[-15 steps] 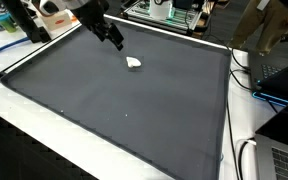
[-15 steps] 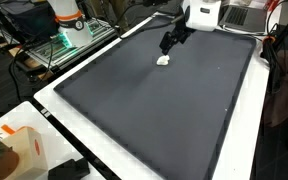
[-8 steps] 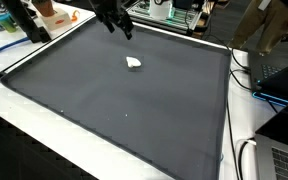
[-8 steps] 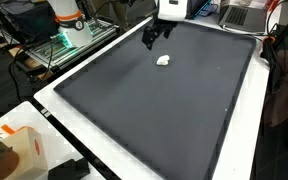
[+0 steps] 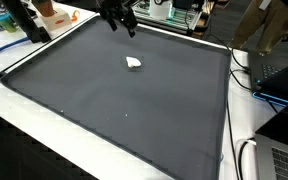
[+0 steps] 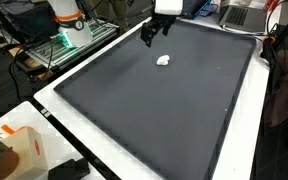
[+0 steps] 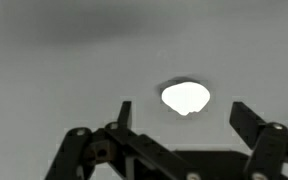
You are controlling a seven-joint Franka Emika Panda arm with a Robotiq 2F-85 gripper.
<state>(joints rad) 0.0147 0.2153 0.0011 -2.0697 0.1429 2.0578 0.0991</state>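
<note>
On the dark mat, a small white lump lies below the gripper and well apart from it. A clean pick likely calls for descending straight, keeping the lump centred, and closing gently just above the mat. The wrist view shows it between the two fingers, slightly ahead of their tips. The jaws stand wide, released, holding nothing.

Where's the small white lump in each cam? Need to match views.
Exterior view: white lump in the upper middle, on the dark mat, below-right of the end effector.
Exterior view: white lump in the upper middle, just below-right of the end effector, well in from the mat's far edge.
Wrist view: white lump right of centre, between the open fingers, touching neither.
Shared landmark: the dark mat beneath it.
</note>
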